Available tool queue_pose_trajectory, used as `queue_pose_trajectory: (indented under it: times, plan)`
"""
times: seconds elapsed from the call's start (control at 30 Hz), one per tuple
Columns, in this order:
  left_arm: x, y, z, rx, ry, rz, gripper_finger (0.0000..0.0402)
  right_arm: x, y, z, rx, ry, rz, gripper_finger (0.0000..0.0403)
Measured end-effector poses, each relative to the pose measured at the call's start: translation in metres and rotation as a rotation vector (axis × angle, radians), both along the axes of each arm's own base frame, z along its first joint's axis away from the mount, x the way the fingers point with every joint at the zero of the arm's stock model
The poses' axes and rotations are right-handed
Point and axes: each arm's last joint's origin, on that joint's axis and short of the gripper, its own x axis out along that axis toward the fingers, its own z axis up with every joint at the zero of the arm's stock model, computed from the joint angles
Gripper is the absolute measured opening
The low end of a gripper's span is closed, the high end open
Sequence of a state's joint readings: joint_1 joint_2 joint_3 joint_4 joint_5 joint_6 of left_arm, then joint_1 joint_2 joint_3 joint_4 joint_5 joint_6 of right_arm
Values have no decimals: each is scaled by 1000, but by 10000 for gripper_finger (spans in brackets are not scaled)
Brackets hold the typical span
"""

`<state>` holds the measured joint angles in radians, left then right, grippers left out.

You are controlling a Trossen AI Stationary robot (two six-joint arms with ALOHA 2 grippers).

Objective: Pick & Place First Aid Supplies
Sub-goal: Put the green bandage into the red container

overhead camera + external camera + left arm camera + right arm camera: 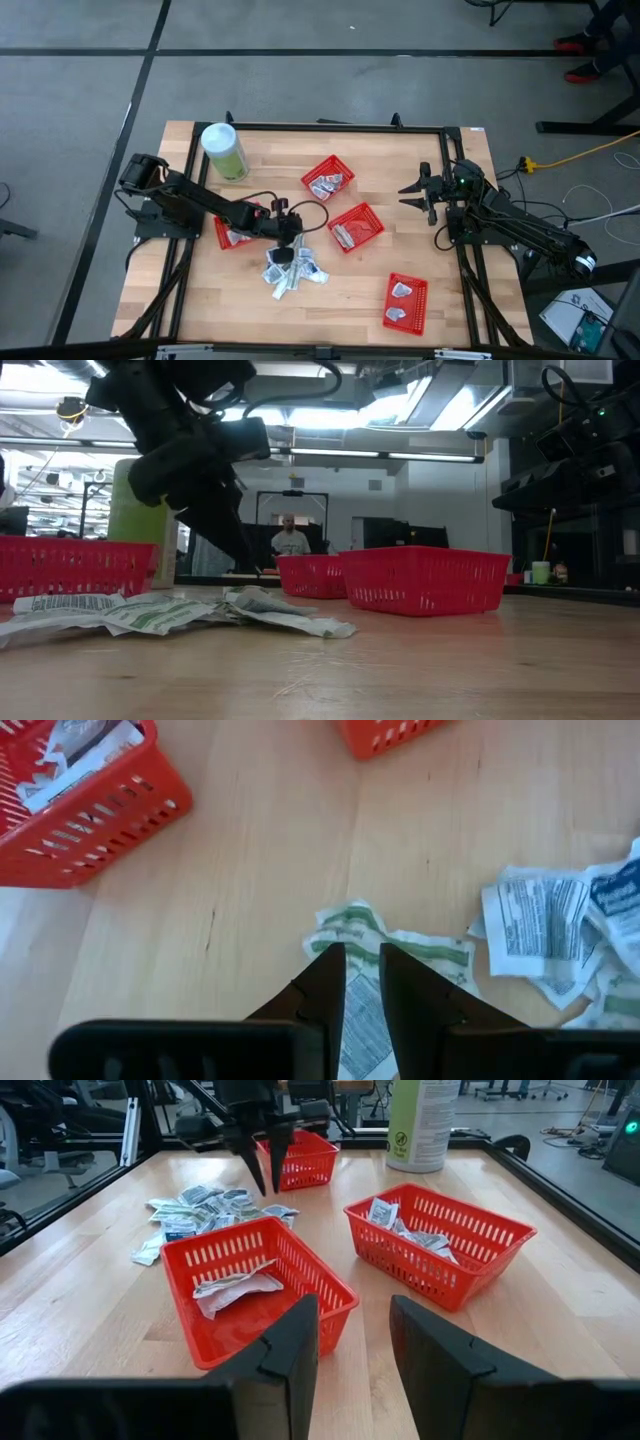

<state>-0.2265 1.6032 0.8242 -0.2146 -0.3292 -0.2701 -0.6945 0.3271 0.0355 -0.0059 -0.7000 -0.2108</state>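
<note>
The first aid supplies are small flat white packets, some marked green or blue. A loose pile [293,270] [170,610] [205,1210] lies flat on the wooden table near its middle. My left gripper [287,254] [362,965] [268,1180] hangs just above this pile, slanting down. Its fingers stand a narrow gap apart with nothing between them. Under them lies a green-striped packet [410,948]. My right gripper [413,190] [355,1340] waits open at the table's right side, pointing toward the baskets.
Several red mesh baskets hold packets: far middle [328,178], middle [355,227], near right [407,302], and one [232,236] partly under my left arm. A tall pale-green canister [225,150] stands far left. A person shows in the room beyond [290,540].
</note>
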Motion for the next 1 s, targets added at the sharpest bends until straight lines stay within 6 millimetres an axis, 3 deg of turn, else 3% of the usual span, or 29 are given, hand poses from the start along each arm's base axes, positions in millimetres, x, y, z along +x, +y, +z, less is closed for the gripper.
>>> queue_pose_trajectory:
  times: [0.53, 1.0]
  plan:
    - [2, -5, -7, -101, -16, 108, 81, 0, 0, 0, 0, 0, 0, 126]
    - [4, -7, -7, -124, -19, 56, 112, 0, 0, 0, 0, 0, 0, 126]
